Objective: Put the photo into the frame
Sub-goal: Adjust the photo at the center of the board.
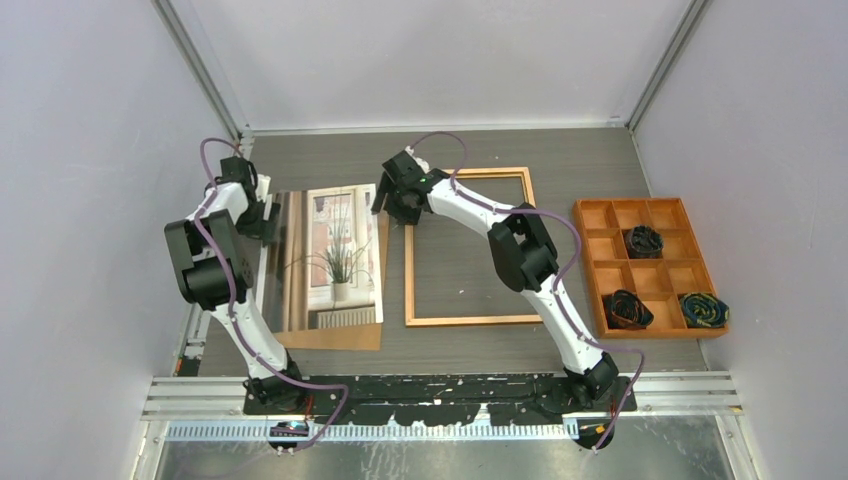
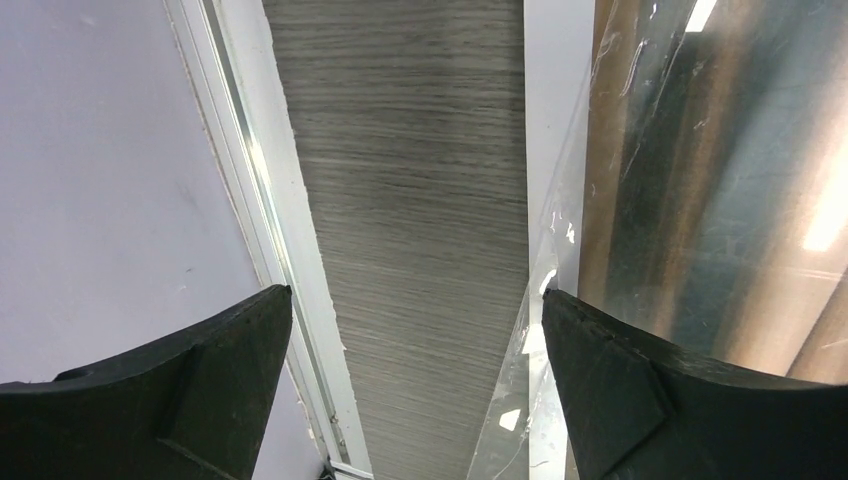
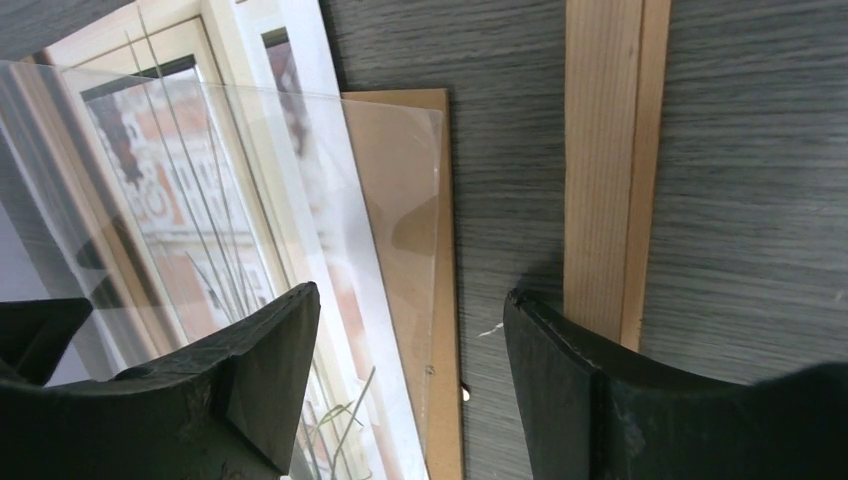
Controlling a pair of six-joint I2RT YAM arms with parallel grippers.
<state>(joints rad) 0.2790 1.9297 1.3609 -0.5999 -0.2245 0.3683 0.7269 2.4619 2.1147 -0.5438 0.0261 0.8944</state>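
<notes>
The frame [image 1: 409, 270], a thin orange-brown wooden border, lies flat at the table's middle, with bare table showing inside it. The photo [image 1: 343, 250] of a grassy plant by a window lies left of it on the brown backing board [image 1: 330, 338], under a clear sheet [image 1: 290, 265]. My left gripper [image 1: 266, 216] is open at the sheet's left edge; in the left wrist view its right finger [image 2: 620, 390] is beside the sheet's edge [image 2: 560, 250]. My right gripper [image 1: 394, 208] is open and empty over the gap between the photo [image 3: 200, 200] and the frame's left bar [image 3: 600, 150].
An orange compartment tray [image 1: 587, 258] with three dark bundles stands at the right. Grey walls close the left, back and right. A white wall rail [image 2: 270, 200] runs close to the left gripper. The backing board's edge [image 3: 440, 300] pokes out past the photo.
</notes>
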